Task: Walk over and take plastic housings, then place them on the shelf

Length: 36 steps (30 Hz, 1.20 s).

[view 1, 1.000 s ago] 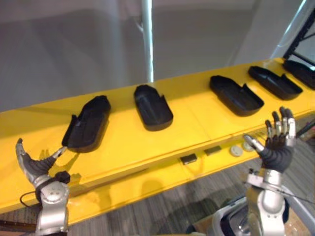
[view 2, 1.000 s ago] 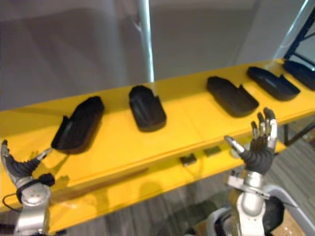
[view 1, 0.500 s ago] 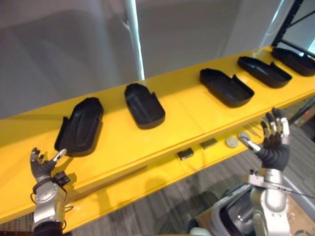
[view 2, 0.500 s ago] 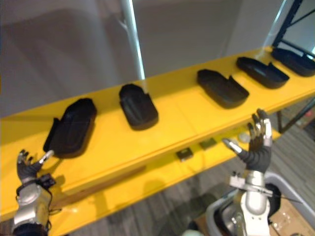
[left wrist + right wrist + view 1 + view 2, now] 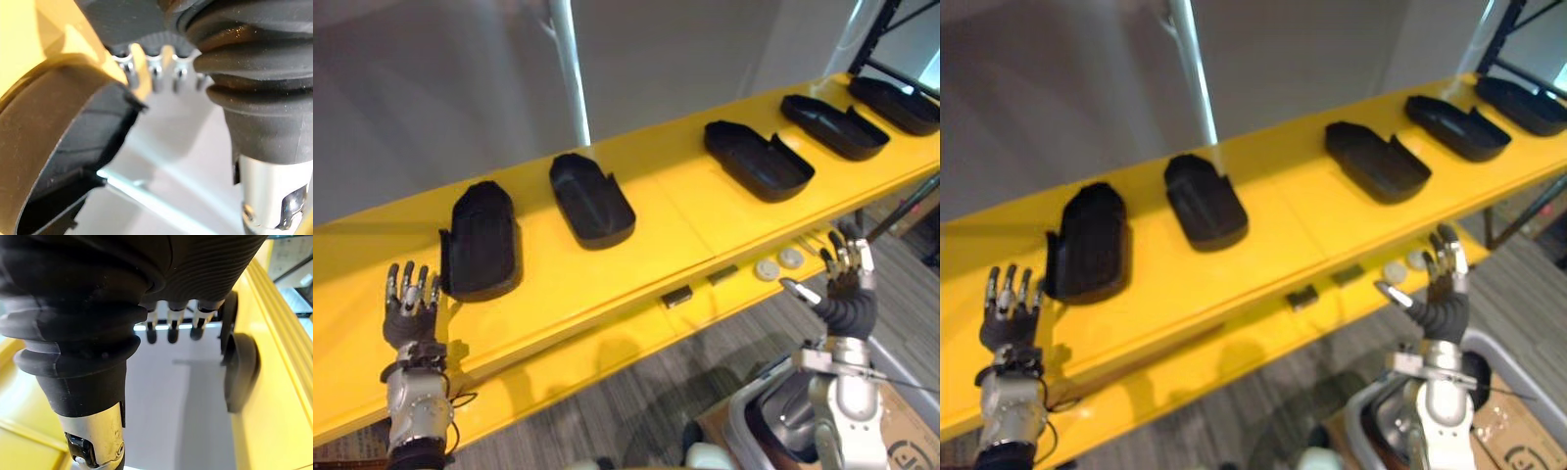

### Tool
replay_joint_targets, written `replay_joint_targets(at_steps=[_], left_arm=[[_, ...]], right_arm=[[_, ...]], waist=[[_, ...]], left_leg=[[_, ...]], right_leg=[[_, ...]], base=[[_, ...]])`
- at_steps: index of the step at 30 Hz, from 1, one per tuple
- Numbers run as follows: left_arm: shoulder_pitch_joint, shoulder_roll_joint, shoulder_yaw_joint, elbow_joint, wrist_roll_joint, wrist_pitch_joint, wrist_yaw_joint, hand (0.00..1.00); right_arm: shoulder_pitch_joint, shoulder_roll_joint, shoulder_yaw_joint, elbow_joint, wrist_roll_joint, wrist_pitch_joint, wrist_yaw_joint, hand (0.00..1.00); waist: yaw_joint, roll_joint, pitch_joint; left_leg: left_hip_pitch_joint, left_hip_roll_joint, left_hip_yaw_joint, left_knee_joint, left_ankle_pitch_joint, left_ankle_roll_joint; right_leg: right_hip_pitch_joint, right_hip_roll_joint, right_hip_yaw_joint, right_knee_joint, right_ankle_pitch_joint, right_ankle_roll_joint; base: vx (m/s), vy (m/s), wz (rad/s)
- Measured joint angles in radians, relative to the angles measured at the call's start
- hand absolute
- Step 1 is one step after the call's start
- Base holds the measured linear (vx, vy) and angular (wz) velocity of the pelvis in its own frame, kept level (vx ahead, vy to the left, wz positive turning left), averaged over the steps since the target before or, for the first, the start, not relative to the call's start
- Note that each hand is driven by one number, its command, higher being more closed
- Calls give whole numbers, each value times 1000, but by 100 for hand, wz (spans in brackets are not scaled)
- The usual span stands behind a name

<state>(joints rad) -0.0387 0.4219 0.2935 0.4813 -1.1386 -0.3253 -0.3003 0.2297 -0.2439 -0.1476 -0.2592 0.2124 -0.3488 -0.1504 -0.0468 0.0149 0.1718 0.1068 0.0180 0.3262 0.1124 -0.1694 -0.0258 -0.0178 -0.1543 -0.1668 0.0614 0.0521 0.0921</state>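
Rightmost housing [image 5: 899, 102] cut off at the edge, small pieces [image 5: 677, 296] on the lower ledge [image 5: 597, 343] unidentifiable

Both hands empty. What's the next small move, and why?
Probably shift the left robot hand against the leftmost housing's side and nudge it straighter: it is open, empty and beside it, while the open right robot hand hangs farther from any housing.

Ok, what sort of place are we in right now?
Most likely a factory or workshop floor: black plastic housings lie spaced in a row along a long yellow shelf, and a dark metal rack stands at its right end.
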Motion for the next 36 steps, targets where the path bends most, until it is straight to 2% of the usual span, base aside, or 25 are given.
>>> replay_joint_targets(at_steps=[9, 24, 27, 29, 31, 36], left_arm=[[3, 0, 1, -4, 9, 8, -22, 0], [35, -41, -5, 16, 19, 75, -30, 0], [39, -41, -5, 16, 51, 73, -18, 0], [38, -41, -6, 16, 62, 62, 14, 0], [38, -41, -2, 16, 90, 24, 66, 0], [31, -39, 50, 10, 208, -132, 261, 0]], right_arm=[[3, 0, 2, 2, 0, 1, 4, 0], [6, 0, 9, 9, 0, 1, -2, 0], [11, 0, 26, 14, 0, 2, -2, 0], [12, 0, 29, 14, 0, 2, -3, 0], [13, 0, 33, 14, 0, 2, -4, 0], [14, 0, 46, 14, 0, 2, -4, 0]], waist=[[0, -1, 1], [-4, -2, 0], [-7, -2, 0], [-8, -2, 0], [-10, -2, 0], [-11, -2, 0]], left_leg=[[-2, 0, -3, 0, 2, 2], [0, 0, -16, -1, 4, 5], [0, 0, -16, -1, 4, 6], [0, 0, -16, -1, 5, 6], [2, 0, -15, -1, 5, 6], [4, 1, -15, -1, 5, 6]], right_leg=[[2, -1, -5, -3, 1, 1], [18, 1, -23, -18, 3, 2], [19, 1, -23, -18, 3, 3], [19, 2, -23, -18, 4, 3], [21, 4, -22, -19, 4, 3], [25, 6, -22, -24, 7, 3]], base=[[-18, 3, 1], [2, 1, 3], [0, 0, 0], [0, 0, 0], [0, 0, 0], [0, 0, 0]])
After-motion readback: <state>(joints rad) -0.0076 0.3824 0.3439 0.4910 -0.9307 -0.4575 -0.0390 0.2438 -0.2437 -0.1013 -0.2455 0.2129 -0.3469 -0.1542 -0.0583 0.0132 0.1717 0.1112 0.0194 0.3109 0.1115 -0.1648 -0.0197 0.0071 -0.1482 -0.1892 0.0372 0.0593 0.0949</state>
